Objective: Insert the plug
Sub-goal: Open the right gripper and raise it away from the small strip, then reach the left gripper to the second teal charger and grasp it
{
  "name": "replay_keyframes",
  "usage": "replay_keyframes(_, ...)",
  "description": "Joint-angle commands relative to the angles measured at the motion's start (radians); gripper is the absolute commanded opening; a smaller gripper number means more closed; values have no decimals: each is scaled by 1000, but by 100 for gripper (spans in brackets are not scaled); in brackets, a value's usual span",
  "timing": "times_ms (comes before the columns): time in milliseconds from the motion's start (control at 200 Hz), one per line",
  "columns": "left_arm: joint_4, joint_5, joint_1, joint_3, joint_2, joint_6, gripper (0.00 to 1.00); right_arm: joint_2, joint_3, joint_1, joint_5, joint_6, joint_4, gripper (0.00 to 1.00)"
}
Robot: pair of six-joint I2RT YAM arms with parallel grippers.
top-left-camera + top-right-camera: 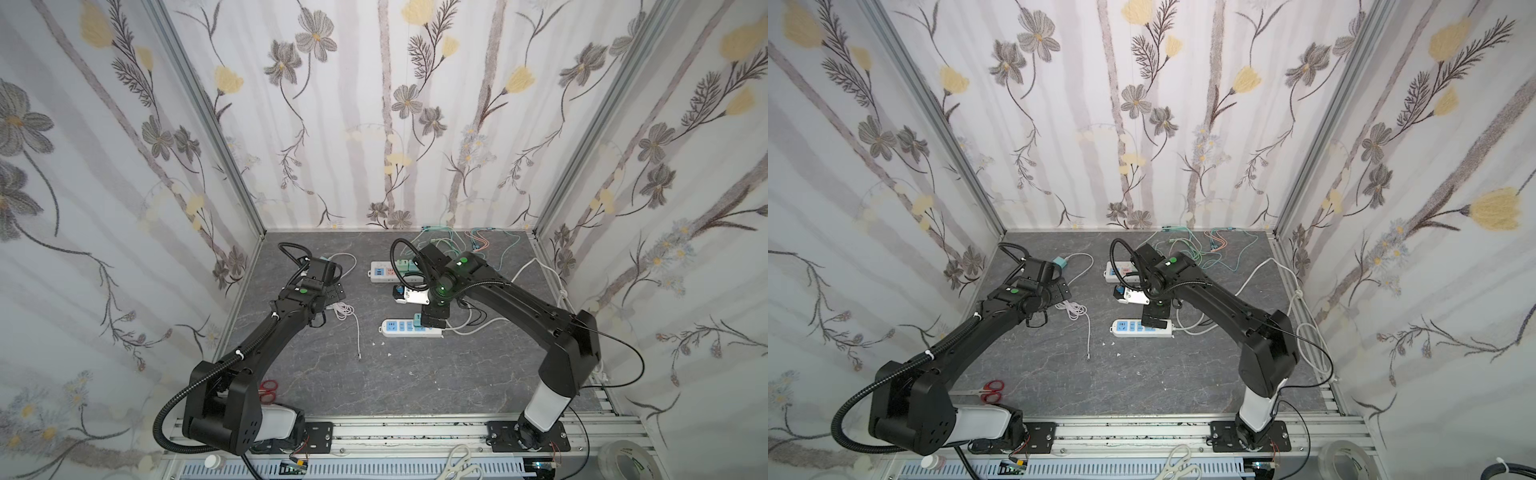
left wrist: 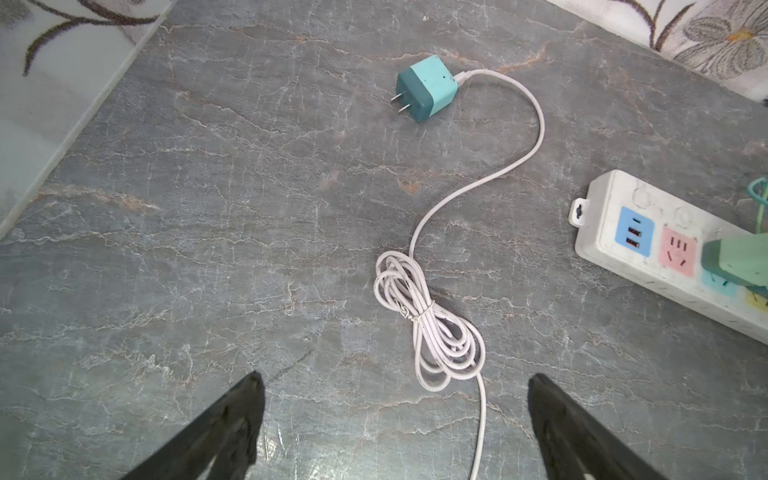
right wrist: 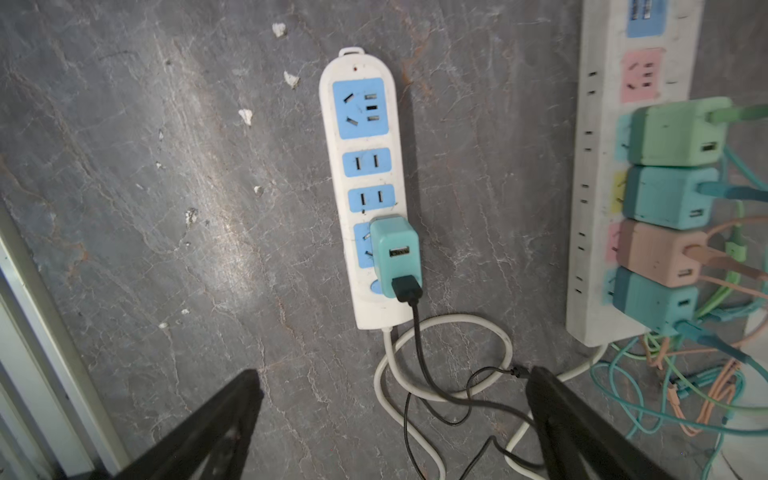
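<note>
A teal plug (image 3: 395,253) with a black cable (image 3: 417,345) sits in the last socket of the near white power strip (image 3: 361,66), which has blue sockets. My right gripper (image 3: 392,376) hangs open above the strip's cable end and holds nothing. In both top views this gripper (image 1: 432,320) covers part of the strip (image 1: 392,328). A second teal plug (image 2: 426,87) lies loose on the grey table, prongs bare, with a bundled white cable (image 2: 428,328). Near that bundle, short of the plug, my left gripper (image 2: 395,379) is open and empty.
A longer white strip (image 3: 590,232) farther back carries several coloured chargers and a tangle of coloured cables (image 3: 685,382). Red scissors (image 1: 268,390) lie near the left arm's base. A tape roll (image 1: 623,459) sits at the front right. Floral walls close three sides.
</note>
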Motion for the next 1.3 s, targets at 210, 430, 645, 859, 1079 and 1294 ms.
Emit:
replay_keyframes(210,-140,-2,41,222,222,199,100,-374,-403,-25,113,521,693,99)
replay_keyframes(430,-178,91,119,373,388,351,100,-519,-590,-63,243,1028,880,100)
replay_keyframes(645,-193,172,172,521,550,520,96,-566,-624,-96,392,1329,808,100)
replay_keyframes(859,-256,213,220,728,722,635,84,-652,-639,-102,333,1151,798,99)
replay_keyframes(1079,-310,294,242,897,870,744,81,-738,-721,-118,284,1123,844,99)
replay_keyframes(1294,-405,269,268,1117,1035,788,77,-771,-746,-139,282,1138,821,99)
